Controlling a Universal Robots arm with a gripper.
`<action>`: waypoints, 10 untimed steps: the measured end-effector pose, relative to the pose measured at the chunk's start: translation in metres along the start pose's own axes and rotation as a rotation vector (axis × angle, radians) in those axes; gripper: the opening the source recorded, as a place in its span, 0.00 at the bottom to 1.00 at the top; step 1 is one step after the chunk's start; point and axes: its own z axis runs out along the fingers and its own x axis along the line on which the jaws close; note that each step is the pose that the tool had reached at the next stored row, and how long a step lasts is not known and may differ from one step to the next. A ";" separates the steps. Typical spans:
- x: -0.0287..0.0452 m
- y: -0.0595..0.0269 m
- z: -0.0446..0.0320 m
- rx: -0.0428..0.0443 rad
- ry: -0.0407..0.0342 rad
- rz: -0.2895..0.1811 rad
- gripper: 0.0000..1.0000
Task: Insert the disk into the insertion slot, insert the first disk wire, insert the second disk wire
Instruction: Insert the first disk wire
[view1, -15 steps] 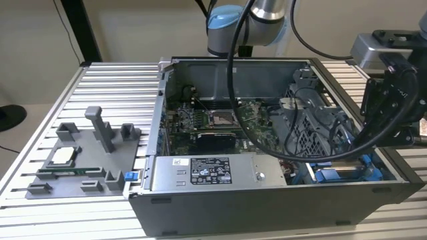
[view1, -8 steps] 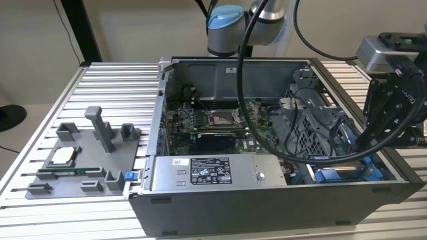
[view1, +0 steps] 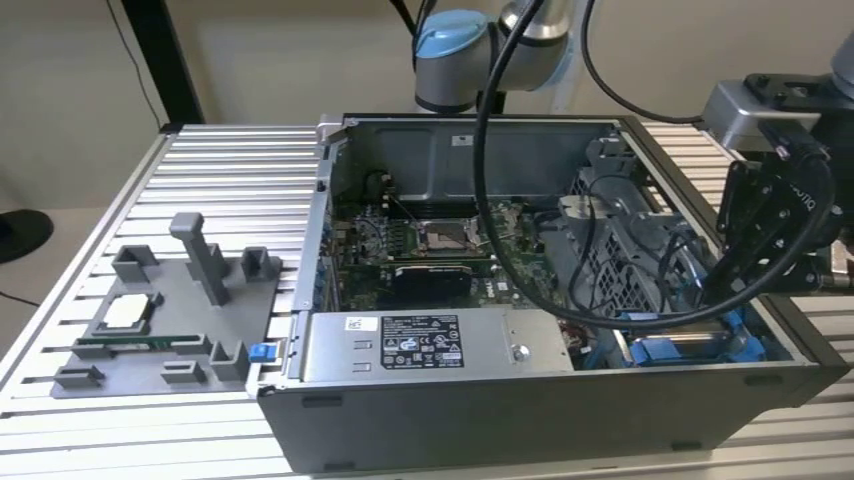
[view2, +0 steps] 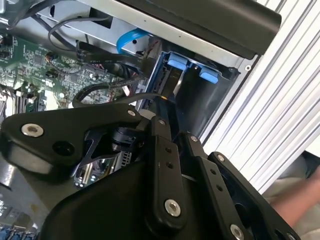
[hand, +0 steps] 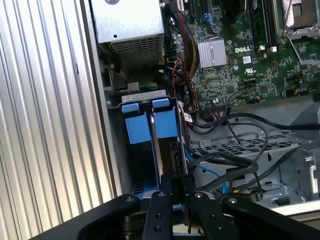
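First wrist view showed the disk (hand: 150, 127), blue carrier end-on, standing in the insertion slot (hand: 143, 96). Exterior view put it at the case's (view1: 534, 420) 4 o'clock corner, partly hidden by the arm (view1: 767, 230). The hand (hand: 176, 184) was just over it; the gripper was closed.

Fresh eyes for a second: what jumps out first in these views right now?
The disk's bright blue carrier frame catches the eye first, in the corner of the open computer case on the exterior view's right, with the black gripper close against it. Next come the green motherboard mid-case and the grey power-supply box with its white label.
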 end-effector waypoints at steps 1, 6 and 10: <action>-0.0010 -0.0009 0.0010 -0.0001 -0.0001 -0.002 0.00; -0.0056 -0.0050 0.0048 -0.0002 0.0003 -0.009 0.00; -0.0105 -0.0042 0.0086 -0.0010 0.0006 -0.030 0.00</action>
